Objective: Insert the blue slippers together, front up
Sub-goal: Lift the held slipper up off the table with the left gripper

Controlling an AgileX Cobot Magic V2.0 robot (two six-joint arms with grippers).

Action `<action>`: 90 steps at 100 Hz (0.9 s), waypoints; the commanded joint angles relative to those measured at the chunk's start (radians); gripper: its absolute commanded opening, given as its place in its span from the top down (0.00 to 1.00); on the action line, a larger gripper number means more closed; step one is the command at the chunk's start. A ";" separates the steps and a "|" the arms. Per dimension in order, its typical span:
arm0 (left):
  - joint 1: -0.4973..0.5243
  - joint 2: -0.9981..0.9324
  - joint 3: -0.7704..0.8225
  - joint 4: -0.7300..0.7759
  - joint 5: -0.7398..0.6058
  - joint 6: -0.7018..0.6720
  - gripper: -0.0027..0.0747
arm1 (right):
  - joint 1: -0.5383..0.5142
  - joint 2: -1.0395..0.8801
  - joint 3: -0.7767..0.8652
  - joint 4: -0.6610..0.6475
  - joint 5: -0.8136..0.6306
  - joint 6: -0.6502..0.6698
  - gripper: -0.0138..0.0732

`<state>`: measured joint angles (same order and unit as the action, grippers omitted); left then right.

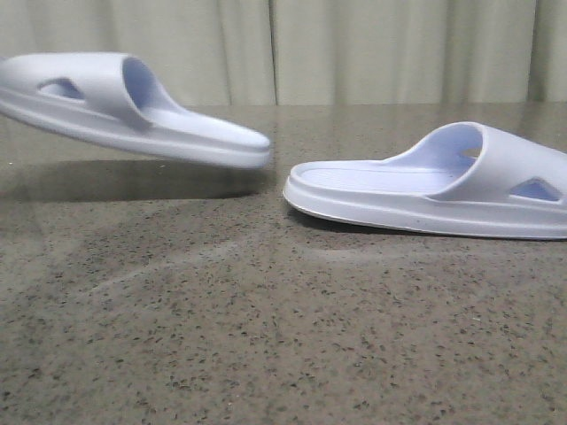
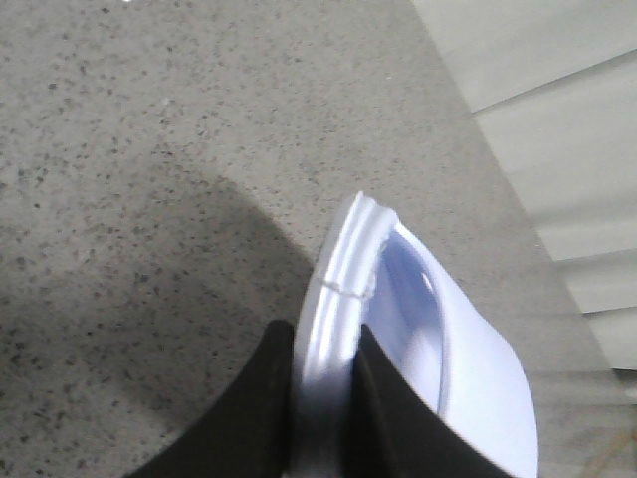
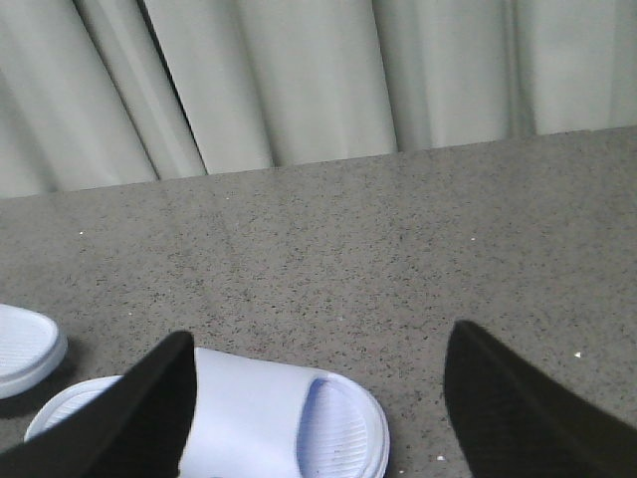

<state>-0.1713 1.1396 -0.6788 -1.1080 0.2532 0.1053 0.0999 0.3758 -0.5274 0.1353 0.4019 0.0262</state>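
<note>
While the left gripper pinches the sole edge of one blue slipper and holds it above the speckled table, the other slipper lies flat beneath the wide-open, empty right gripper.

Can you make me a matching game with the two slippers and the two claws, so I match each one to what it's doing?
Things:
1. slipper on the left
2. slipper on the right
3. left claw
4. right claw

What it's doing:
A. lying flat on the table
B. open wide above a slipper
C. lifted in the air with its shadow under it
D. squeezing the edge of a slipper's sole

Pairs: 1-C, 2-A, 3-D, 4-B
</note>
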 commanded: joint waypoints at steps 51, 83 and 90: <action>-0.006 -0.133 -0.022 -0.104 0.125 0.002 0.94 | -0.031 0.332 -0.033 -0.005 -0.029 0.257 0.47; -0.006 -0.133 -0.022 -0.104 0.133 0.002 0.94 | -0.031 0.501 -0.033 0.024 -0.060 0.257 0.46; -0.006 -0.133 -0.022 -0.104 0.134 0.002 0.94 | -0.031 0.526 -0.033 0.042 -0.078 0.257 0.46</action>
<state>-0.1713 1.0264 -0.6726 -1.1735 0.3976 0.1077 0.0759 0.8785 -0.5274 0.1543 0.4140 0.2779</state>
